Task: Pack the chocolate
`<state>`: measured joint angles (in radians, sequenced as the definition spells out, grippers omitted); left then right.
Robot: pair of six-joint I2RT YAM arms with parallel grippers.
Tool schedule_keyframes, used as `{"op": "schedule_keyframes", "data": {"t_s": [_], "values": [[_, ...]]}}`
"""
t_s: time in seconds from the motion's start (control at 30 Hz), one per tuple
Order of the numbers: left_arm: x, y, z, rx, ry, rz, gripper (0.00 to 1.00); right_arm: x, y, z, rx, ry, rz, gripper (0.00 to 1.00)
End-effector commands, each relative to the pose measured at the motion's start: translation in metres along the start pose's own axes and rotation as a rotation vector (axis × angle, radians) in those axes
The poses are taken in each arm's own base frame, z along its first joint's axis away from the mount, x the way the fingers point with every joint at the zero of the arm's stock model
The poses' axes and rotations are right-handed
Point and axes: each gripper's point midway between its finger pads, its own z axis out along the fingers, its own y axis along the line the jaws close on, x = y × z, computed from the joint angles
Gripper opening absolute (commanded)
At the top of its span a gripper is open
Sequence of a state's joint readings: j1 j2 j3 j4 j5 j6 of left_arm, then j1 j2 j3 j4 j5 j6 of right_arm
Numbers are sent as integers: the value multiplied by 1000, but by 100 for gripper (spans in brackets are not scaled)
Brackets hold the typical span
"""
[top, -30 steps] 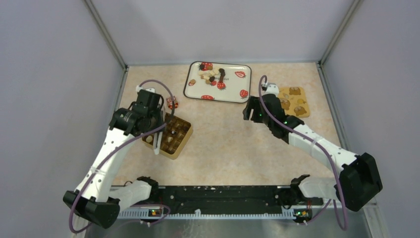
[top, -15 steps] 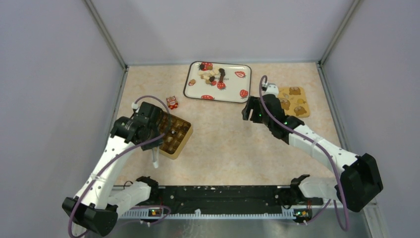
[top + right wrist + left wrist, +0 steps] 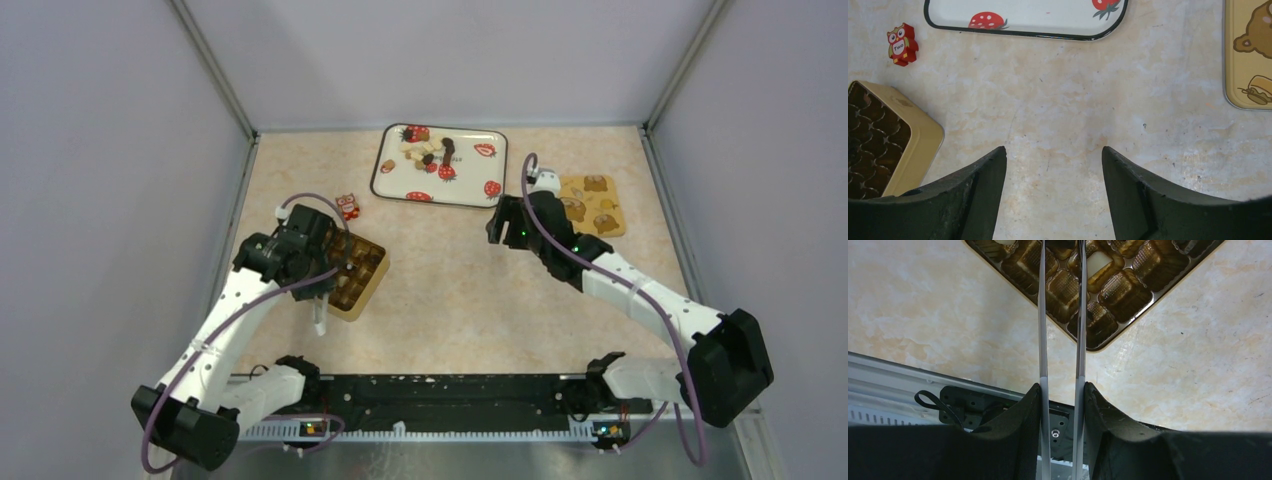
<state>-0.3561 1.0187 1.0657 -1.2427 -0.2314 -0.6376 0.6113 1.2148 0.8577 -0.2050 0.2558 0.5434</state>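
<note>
The left end effector is pinched on a pair of thin white tweezers. Their blades stand slightly apart and run lengthwise over the near corner of the compartment box. The tips are out of view, so I cannot tell whether they carry a piece. One cream piece sits in a compartment just right of the blades. The loose chocolate lies on the strawberry plate, well away toward the far right. The right end effector, wide open and empty, is nearer that plate.
</note>
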Motion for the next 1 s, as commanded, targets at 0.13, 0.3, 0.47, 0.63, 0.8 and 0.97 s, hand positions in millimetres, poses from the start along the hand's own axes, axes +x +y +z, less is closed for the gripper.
{"op": "schedule_keyframes", "data": {"t_s": [0.13, 0.3, 0.47, 0.63, 0.8, 0.97], "values": [[-12, -7, 3, 26, -45, 8, 32, -8, 18, -2, -56, -30, 8, 68], [-12, -7, 3, 24, -39, 21, 39, -9, 21, -1, -61, -28, -1, 68], [-15, -6, 1, 17, -43, 24, 43, -7, 20, -1, -59, -24, -4, 68], [-15, -3, -1, 5, -48, 24, 44, -5, 20, 0, -57, -20, -5, 68], [-22, -3, -10, 14, -78, 9, 34, -5, 19, -1, -56, -20, -6, 68], [-40, -22, -33, 116, -120, 31, 17, -7, 19, -3, -58, -26, -4, 68]]}}
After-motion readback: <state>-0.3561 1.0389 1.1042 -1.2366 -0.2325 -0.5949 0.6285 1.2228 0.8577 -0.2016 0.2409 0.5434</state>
